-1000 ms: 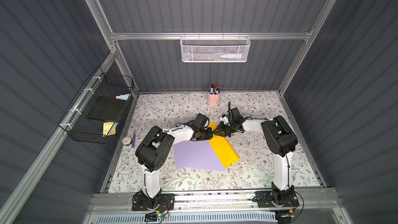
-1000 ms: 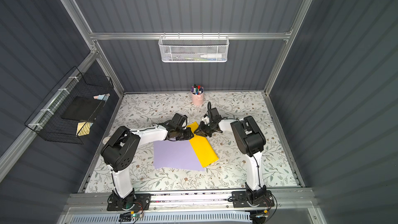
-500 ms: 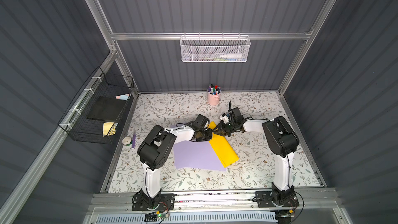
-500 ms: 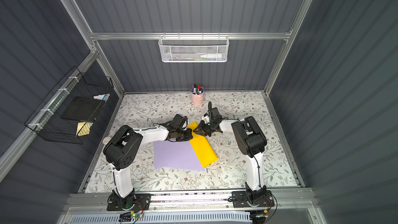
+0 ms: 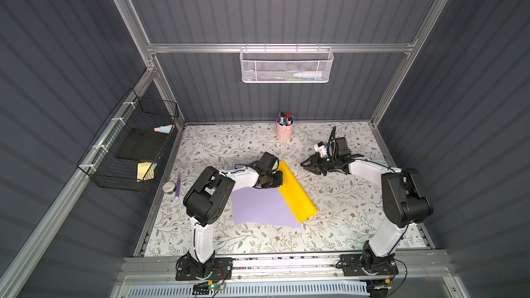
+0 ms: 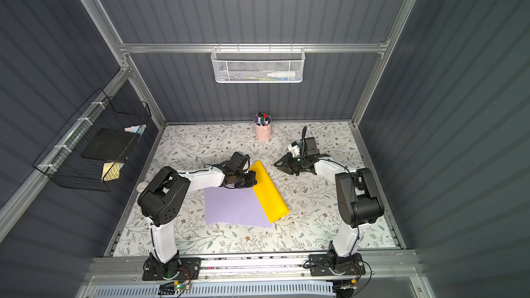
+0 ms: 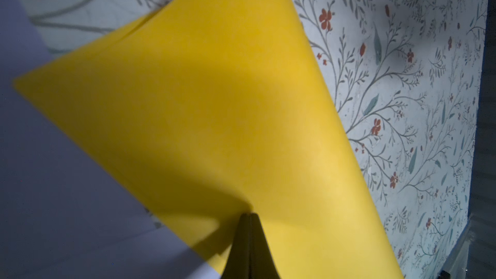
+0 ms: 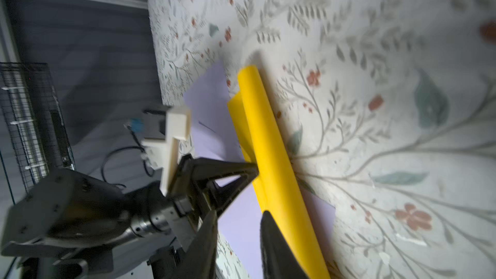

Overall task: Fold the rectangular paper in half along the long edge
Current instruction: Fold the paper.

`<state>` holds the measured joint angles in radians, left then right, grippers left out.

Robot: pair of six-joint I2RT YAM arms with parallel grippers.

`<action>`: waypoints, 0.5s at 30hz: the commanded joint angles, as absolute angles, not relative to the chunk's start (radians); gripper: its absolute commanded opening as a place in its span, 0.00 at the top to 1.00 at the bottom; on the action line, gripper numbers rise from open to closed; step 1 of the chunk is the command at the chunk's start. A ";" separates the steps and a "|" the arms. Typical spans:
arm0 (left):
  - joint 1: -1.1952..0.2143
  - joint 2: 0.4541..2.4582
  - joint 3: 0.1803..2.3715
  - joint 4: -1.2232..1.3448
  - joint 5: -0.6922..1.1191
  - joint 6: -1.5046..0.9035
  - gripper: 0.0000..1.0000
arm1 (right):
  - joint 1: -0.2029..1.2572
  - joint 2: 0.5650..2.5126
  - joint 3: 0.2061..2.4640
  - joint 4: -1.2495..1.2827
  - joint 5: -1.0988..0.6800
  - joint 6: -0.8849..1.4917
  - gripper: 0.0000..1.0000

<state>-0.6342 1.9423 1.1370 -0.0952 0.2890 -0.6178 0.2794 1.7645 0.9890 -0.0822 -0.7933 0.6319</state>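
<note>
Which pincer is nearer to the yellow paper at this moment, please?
Left. The left pincer is shut with its tips at the yellow paper, on the long edge near its far end. The right pincer is open over the table, apart from the paper, on its folded side.

In both top views the table (image 5: 229, 144) is bright and sharp, lit from above; the walls (image 5: 286, 10) are dark. In the left wrist view a big soft shadow lies across the paper (image 7: 188, 108). The right wrist view is dim and blurry, most of all on the near flowers (image 8: 413, 216).
</note>
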 commanded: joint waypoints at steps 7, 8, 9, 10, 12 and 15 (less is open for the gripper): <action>-0.634 1.978 1.119 -0.129 0.290 -0.600 1.00 | 0.316 1.801 0.870 0.080 -0.879 0.689 0.72; -0.634 1.977 1.118 -0.129 0.289 -0.601 1.00 | 0.322 1.802 0.872 0.082 -0.876 0.689 0.73; -0.633 1.976 1.118 -0.129 0.289 -0.600 1.00 | 0.328 1.807 0.875 0.083 -0.874 0.688 0.73; -0.634 1.973 1.119 -0.131 0.288 -0.601 1.00 | 0.334 1.812 0.880 0.080 -0.870 0.687 0.75; -0.634 1.967 1.118 -0.133 0.287 -0.600 1.00 | 0.337 1.819 0.882 0.082 -0.865 0.690 0.77; -0.634 1.959 1.118 -0.138 0.286 -0.597 1.00 | 0.339 1.821 0.882 0.092 -0.870 0.693 0.78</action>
<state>-0.6342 1.9423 1.1366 -0.0952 0.2893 -0.6178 0.3363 1.8072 0.8665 0.0620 -0.8536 0.6815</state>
